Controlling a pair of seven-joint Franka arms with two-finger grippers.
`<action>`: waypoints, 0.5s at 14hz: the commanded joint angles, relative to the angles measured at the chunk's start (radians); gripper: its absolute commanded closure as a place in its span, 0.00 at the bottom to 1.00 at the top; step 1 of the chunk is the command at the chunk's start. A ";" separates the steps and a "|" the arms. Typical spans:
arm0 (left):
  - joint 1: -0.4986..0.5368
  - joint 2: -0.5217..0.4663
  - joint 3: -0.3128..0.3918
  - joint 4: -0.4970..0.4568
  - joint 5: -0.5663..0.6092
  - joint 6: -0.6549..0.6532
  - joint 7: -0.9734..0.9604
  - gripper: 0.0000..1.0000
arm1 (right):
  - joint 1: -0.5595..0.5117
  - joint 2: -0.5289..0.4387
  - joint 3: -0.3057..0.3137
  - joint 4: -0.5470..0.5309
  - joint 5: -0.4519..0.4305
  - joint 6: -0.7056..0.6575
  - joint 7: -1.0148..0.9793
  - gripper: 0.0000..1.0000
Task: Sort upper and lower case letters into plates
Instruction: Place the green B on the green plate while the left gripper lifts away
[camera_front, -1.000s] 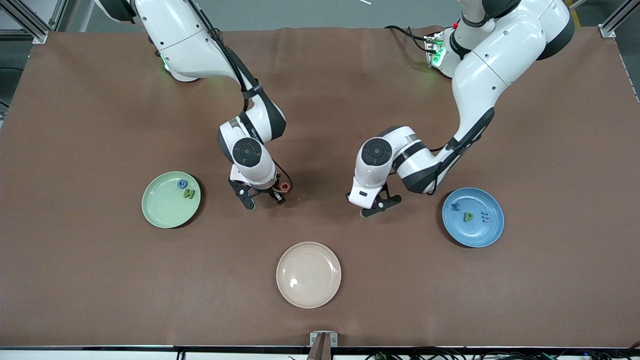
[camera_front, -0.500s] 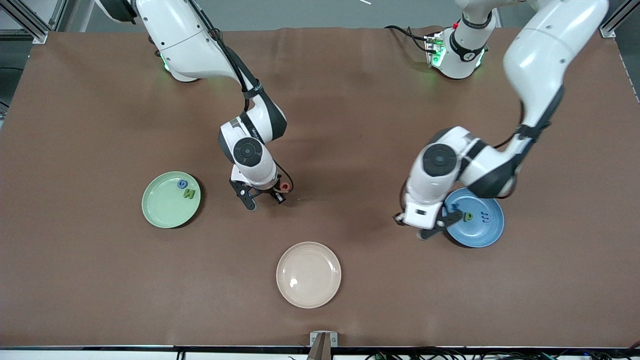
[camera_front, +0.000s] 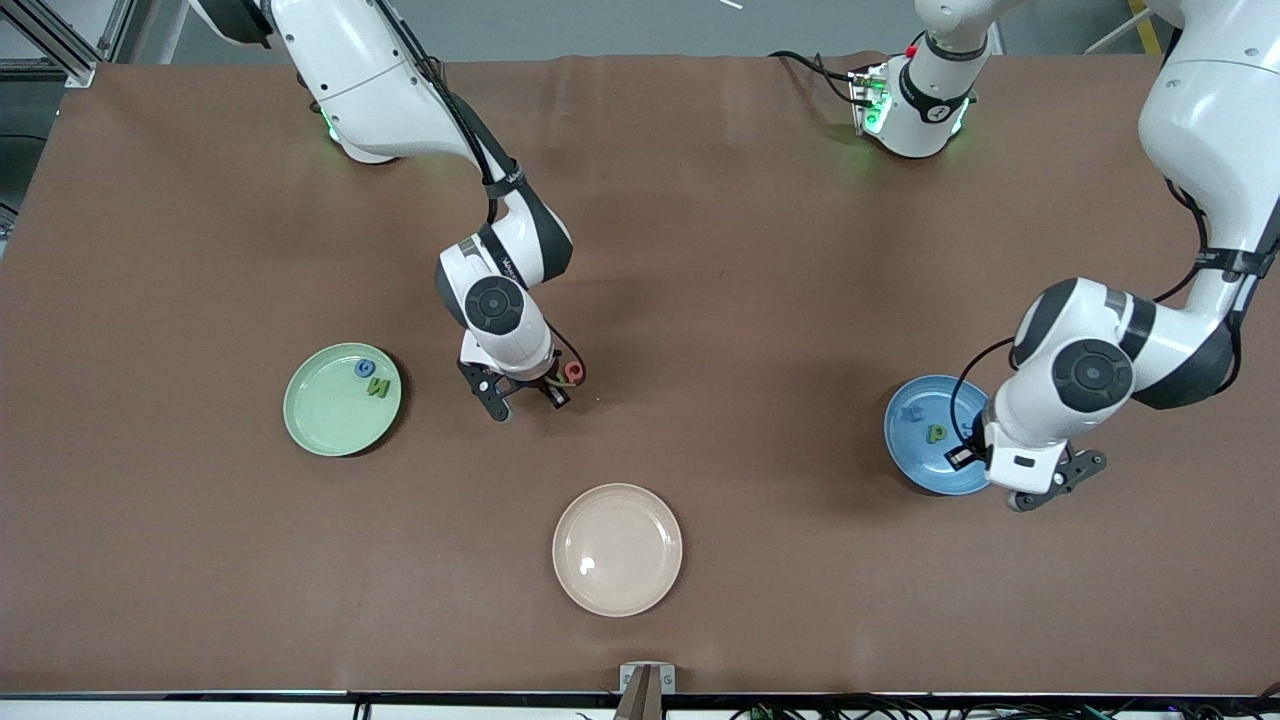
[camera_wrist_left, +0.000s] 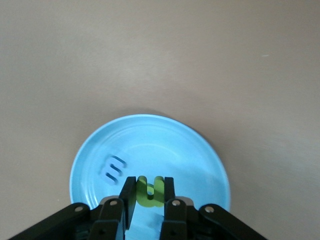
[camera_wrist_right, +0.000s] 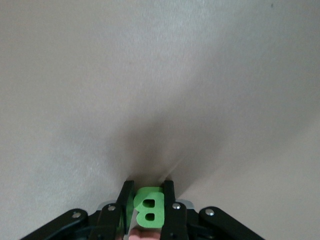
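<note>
The blue plate (camera_front: 925, 440) sits toward the left arm's end of the table, its four-o'clock rim hidden under the left gripper (camera_wrist_left: 149, 197), which pinches a lime letter (camera_wrist_left: 150, 192). The mint plate (camera_front: 340, 400) lies well apart, open cloth around it. The right gripper (camera_wrist_right: 147, 210) nearby pinches a green B (camera_wrist_right: 148, 208).

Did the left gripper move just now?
Yes. The left gripper swung from the table's middle toward its own arm's end, passing the blue plate, and now holds a green letter over it.
</note>
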 joint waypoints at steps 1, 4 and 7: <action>0.004 0.029 -0.004 0.000 -0.013 0.008 0.004 0.80 | -0.046 -0.052 -0.002 -0.004 -0.013 -0.075 -0.083 1.00; -0.002 0.031 0.003 0.005 -0.010 0.008 0.004 0.10 | -0.128 -0.125 -0.002 -0.004 -0.013 -0.208 -0.242 1.00; -0.004 0.010 -0.001 0.022 -0.004 0.001 0.033 0.00 | -0.235 -0.197 -0.002 -0.027 -0.013 -0.303 -0.441 1.00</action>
